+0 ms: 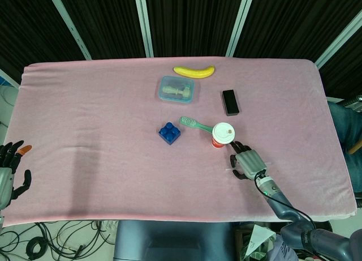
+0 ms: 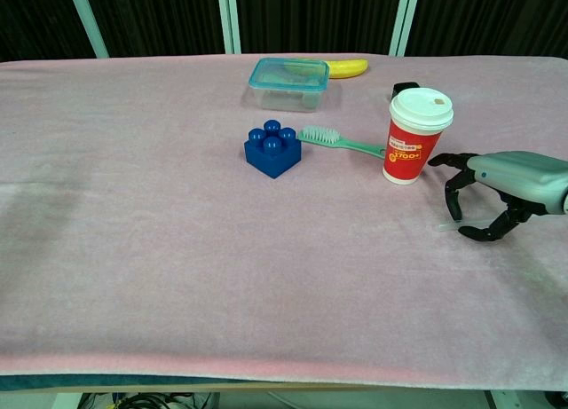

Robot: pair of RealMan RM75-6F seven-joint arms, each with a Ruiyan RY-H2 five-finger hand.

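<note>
My right hand (image 1: 246, 162) (image 2: 493, 187) hovers just right of a red paper cup (image 1: 222, 135) (image 2: 415, 137) with a white lid, fingers apart and curved, with a thin clear straw between fingers and thumb. A small gap separates the fingertips from the cup. A green toothbrush (image 1: 195, 124) (image 2: 342, 142) lies beside the cup, its handle end against the cup's base. A blue toy brick (image 1: 169, 132) (image 2: 272, 148) sits left of the brush. My left hand (image 1: 11, 167) hangs off the table's near left edge, fingers spread and empty.
A clear lidded box (image 1: 176, 89) (image 2: 289, 82), a banana (image 1: 194, 71) (image 2: 346, 67) and a black block (image 1: 229, 102) (image 2: 404, 89) lie toward the far side of the pink cloth-covered table (image 1: 102, 125). Cables lie on the floor below the near edge.
</note>
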